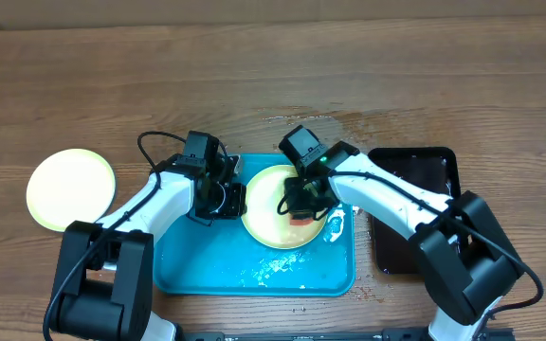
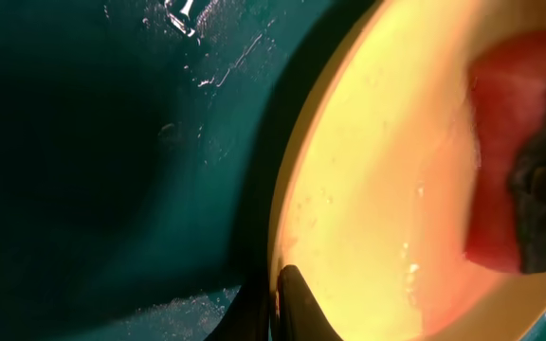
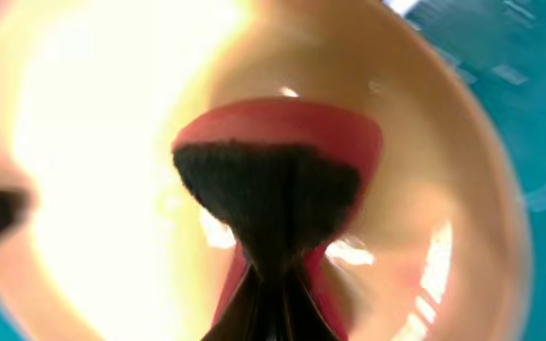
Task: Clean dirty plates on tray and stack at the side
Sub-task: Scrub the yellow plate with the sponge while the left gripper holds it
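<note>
1 pale yellow round plastic plate [image 1: 71,189] lies clean aside; my right gripper [image 1: 303,210] clamps a red sponge [image 3: 282,123] on the 2nd plate [image 1: 265,223], left gripper [image 1: 233,197] pinching its rim.

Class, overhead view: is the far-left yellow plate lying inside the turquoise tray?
No, that yellow plate rests on the wooden table, apart from the turquoise tray.

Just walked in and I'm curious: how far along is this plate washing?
Seemingly done: one round pale yellow plastic plate lies clean-looking on the wooden table, left of the turquoise rectangular plastic tray. In hand: the left gripper pinches the rim of a second yellow plate on the tray while the right gripper presses a red sponge on it. Left: finishing it and stacking it on the first.
</note>
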